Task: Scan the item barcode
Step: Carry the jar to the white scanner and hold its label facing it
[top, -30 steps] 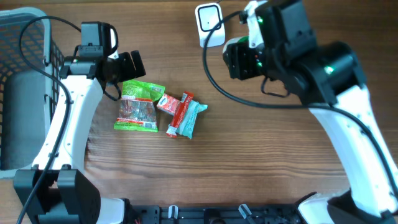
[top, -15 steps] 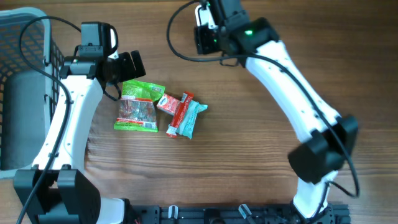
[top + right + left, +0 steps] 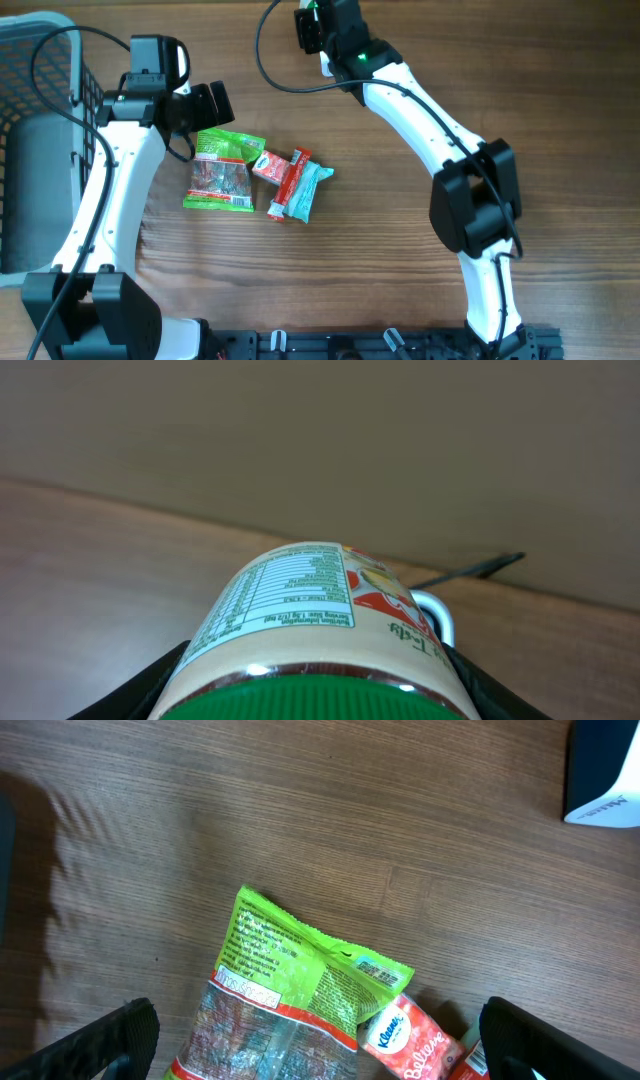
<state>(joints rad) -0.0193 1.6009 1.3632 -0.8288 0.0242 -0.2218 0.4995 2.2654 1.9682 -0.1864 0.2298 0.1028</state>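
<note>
Right gripper (image 3: 318, 695) grips 1 green-lidded jar (image 3: 300, 610), left gripper (image 3: 320, 1035) wide open; barcode unseen, may face away from scanner (image 3: 604, 770), failing the read.

fingers (image 3: 122, 1036) wide apart | green bag (image 3: 290, 970) between — red packet (image 3: 405, 1040) against it | scanner (image 3: 603, 780) top right

We are seeing the brown wooden table (image 3: 400, 250) under bright, even light, a soft shadow falling beside the white left robot arm (image 3: 100, 210). In the left wrist view the green plastic snack packet (image 3: 290, 980) is showing sharp, while a dark shadow is covering the left edge and the left gripper's black fingers (image 3: 115, 1035) are blurring. The right wrist view is looking dimmer; the cream-labelled round jar (image 3: 310, 610) is showing legible print, its green lid (image 3: 310, 702) going soft.
</note>
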